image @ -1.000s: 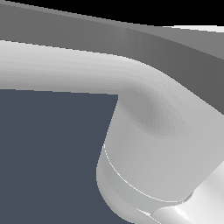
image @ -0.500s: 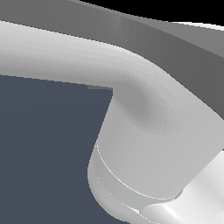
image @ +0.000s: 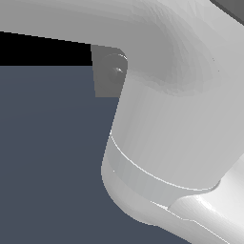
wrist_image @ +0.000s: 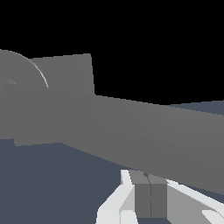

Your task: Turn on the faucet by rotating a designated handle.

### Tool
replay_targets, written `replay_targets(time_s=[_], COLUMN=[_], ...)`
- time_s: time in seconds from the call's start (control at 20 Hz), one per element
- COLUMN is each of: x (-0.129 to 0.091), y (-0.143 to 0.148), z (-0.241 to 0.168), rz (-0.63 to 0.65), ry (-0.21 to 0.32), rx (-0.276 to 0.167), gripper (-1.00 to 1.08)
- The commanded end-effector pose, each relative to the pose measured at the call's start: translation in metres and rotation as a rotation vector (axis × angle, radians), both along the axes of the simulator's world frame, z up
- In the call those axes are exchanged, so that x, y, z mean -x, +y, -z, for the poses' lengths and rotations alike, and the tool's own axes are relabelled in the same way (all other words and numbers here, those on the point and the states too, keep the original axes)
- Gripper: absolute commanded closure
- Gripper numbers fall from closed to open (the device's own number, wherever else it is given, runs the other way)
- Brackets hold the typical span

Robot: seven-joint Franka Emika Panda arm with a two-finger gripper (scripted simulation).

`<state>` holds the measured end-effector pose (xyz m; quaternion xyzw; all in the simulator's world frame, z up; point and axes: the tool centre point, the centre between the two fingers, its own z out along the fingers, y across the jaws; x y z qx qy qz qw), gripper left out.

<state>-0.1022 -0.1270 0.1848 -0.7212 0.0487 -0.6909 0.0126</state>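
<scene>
In the wrist view the faucet shows as a flat grey square plate [wrist_image: 70,74] with a faint ring. The handle [wrist_image: 131,127], a long grey bar, runs from the plate across the picture. My gripper [wrist_image: 149,176] is shut and empty. Its two grey pads [wrist_image: 142,194] are pressed together, and their tips sit right at the bar's near edge. In the exterior view the white robot arm [image: 181,119] fills most of the picture. Only a corner of the plate [image: 102,76] with its round hub [image: 116,70] shows beside the arm. The gripper is hidden there.
A dark blue-grey floor [image: 47,157] lies under the faucet and shows in the wrist view too [wrist_image: 52,183]. The background is black. A dark grey sliver [image: 232,6] shows at the exterior view's right, along the arm's upper edge.
In the exterior view the arm has shifted up and to the right. The dark grey band along its upper edge is now mostly out of the picture, and the arm uncovers a corner of the plate with its hub.
</scene>
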Motion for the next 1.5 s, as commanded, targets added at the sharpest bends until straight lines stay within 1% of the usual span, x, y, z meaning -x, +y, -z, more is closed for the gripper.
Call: replay_targets(time_s=[0.0,1.45], x=[-0.001,-0.003], y=[-0.005,-0.027], z=[-0.015,-0.123], rz=[0.003,0.002], ry=[-0.013,-0.036], rx=[0.014,0.128], gripper=[1.08,1.08])
